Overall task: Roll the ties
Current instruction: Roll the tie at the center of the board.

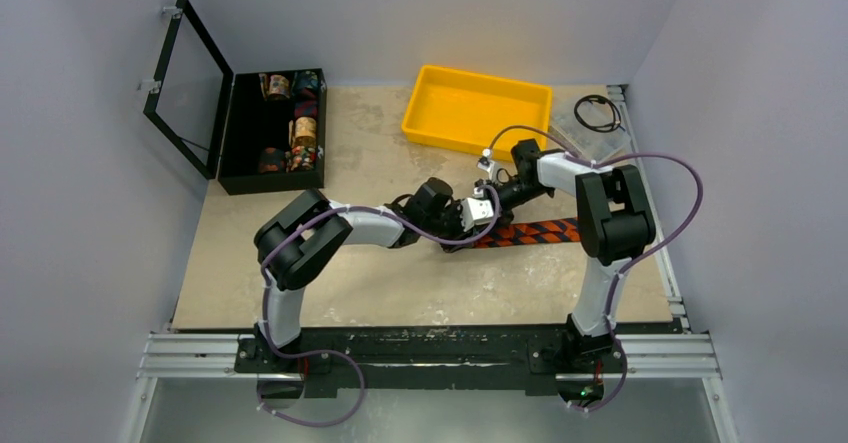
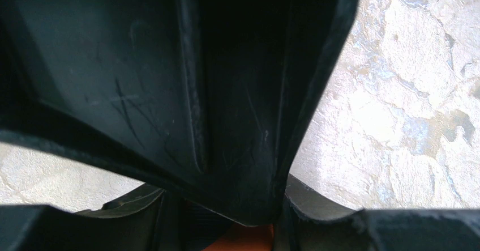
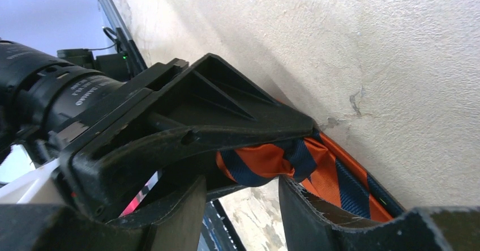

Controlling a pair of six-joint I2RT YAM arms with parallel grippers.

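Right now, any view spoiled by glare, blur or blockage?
Top view: even light, sharp; arms hide one end of the tie. Left wrist: a dark, shadowed shape fills most of it, table washed out. Right wrist: tie crisp, table bright.

at the far left of the table (image 1: pixel 400 283) you have a black case (image 1: pixel 250 123) standing open, its glass-panelled lid (image 1: pixel 185 88) swung up and out to the left. inside it you can see several patterned fabric rolls (image 1: pixel 303 131), set in compartments along the far and right sides. right of the case, at the far edge, a yellow tray (image 1: pixel 480 108) sits at a slight angle. further right, in the far corner, a coil of black cable (image 1: pixel 598 113) lies on a pale plate. the tabletop is beige and mottled. a metal rail (image 1: pixel 190 355) runs along your near edge.
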